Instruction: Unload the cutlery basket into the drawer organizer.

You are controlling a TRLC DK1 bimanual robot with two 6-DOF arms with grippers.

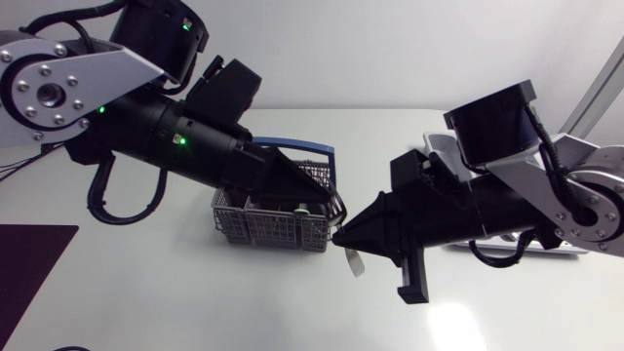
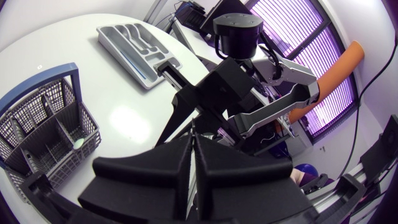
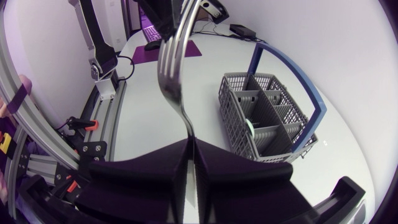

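While my right arm [image 1: 468, 210] comes in low from the right, its jaws are clamped on the fork [image 3: 176, 71] just right of the basket [image 1: 273, 226] | my left arm [image 1: 166, 132] slants over the basket's far rim, jaws together | organizer [image 2: 134, 46] far right, partly under right arm | open desk [image 1: 195, 302] near-left of basket.

A fork [image 3: 173, 65] in right pincer [image 3: 191, 146], basket [image 3: 239, 118] beside

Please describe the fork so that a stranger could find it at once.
Find the right arm beside the grey basket. The right gripper is shut on the fork. Unlike anything in the basket, it is held in the air, tines outward.
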